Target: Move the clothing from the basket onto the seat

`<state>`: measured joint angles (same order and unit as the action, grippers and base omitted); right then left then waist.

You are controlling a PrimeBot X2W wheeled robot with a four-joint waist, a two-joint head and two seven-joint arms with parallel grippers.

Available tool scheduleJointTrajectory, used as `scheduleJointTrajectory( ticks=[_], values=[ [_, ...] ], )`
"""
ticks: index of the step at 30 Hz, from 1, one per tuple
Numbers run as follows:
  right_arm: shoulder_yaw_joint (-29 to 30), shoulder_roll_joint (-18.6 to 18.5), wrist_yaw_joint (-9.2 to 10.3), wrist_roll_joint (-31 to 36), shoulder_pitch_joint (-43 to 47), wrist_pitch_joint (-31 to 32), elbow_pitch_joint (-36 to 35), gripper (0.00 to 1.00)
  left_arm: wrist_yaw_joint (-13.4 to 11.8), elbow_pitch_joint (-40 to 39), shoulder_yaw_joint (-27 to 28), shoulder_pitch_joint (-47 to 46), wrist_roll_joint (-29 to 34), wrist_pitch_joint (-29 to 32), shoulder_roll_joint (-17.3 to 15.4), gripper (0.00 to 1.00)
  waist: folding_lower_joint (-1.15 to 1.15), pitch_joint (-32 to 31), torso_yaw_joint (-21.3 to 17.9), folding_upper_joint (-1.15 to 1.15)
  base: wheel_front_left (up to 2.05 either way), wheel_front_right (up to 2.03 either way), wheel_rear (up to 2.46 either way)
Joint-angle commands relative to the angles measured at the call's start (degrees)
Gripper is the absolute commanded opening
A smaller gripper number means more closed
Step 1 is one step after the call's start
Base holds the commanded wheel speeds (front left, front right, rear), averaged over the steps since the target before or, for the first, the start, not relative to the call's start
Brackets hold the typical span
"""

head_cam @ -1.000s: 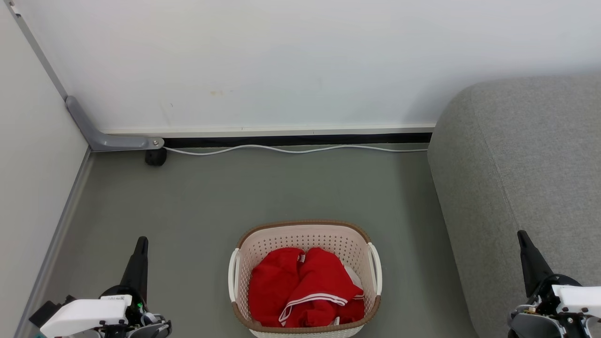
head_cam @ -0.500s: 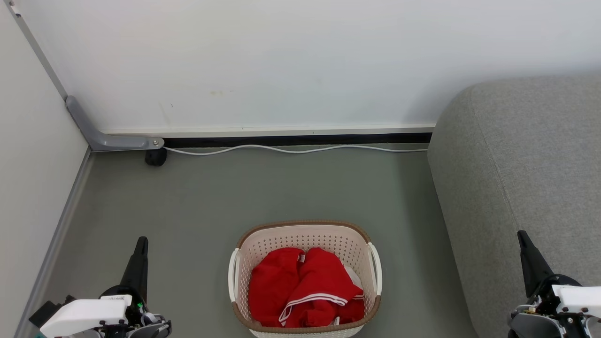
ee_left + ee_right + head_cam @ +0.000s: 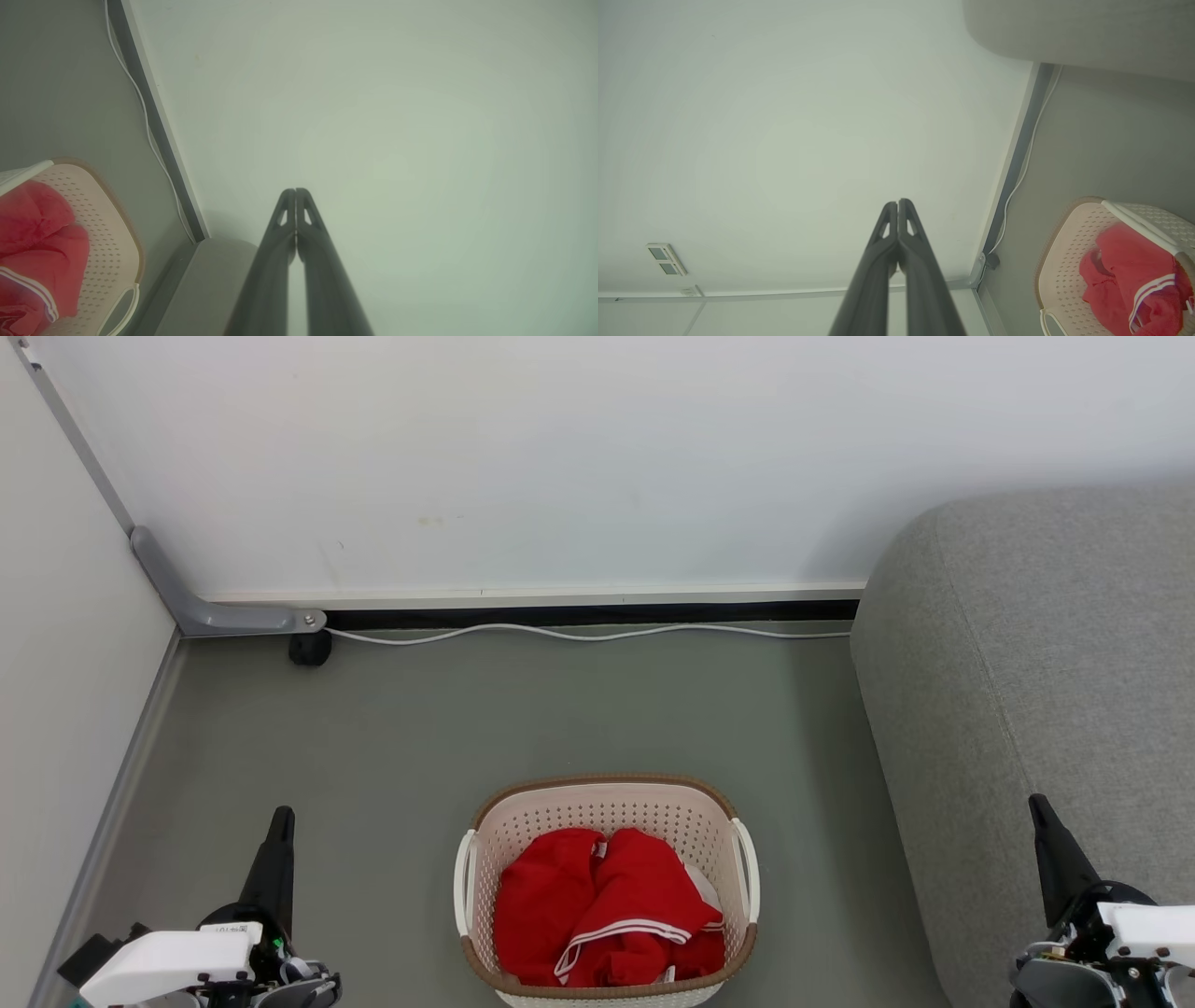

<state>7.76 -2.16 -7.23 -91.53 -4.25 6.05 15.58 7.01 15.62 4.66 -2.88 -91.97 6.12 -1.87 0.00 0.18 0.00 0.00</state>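
Grey floor (image 3: 579,709) holds the basket (image 3: 607,782), red clothing (image 3: 597,905) heaped inside, near the seat (image 3: 1046,663) edge; left gripper (image 3: 295,191) and right gripper (image 3: 897,203) closed, empty; a snagged grab could tip the basket or drop garments short.

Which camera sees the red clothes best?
The head view: it looks down into the basket, so the clothing shows sharp and centred. Each wrist view catches part of it, blurrier, at a side edge.

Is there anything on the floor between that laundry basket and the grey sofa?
No: in the head view the strip of floor between the basket and the sofa is bare.
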Motion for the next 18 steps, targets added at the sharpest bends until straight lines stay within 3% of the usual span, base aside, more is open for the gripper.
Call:
scheduleJointTrajectory(
  ticks=[1,18],
  values=[
    [-1.3,-0.7,-0.25,-0.7,-1.9,0.4,-1.6,0.00,0.5,-1.6,1.8,-3.3,-0.2,0.3,-1.0,0.00,0.00,0.0,0.0,0.00,0.00,0.00,0.00],
    [-1.3,-0.7,-0.25,-0.7,-1.9,0.4,-1.6,0.00,0.5,-1.6,1.8,-3.3,-0.2,0.3,-1.0,0.00,0.00,0.0,0.0,0.00,0.00,0.00,0.00]
  ],
)
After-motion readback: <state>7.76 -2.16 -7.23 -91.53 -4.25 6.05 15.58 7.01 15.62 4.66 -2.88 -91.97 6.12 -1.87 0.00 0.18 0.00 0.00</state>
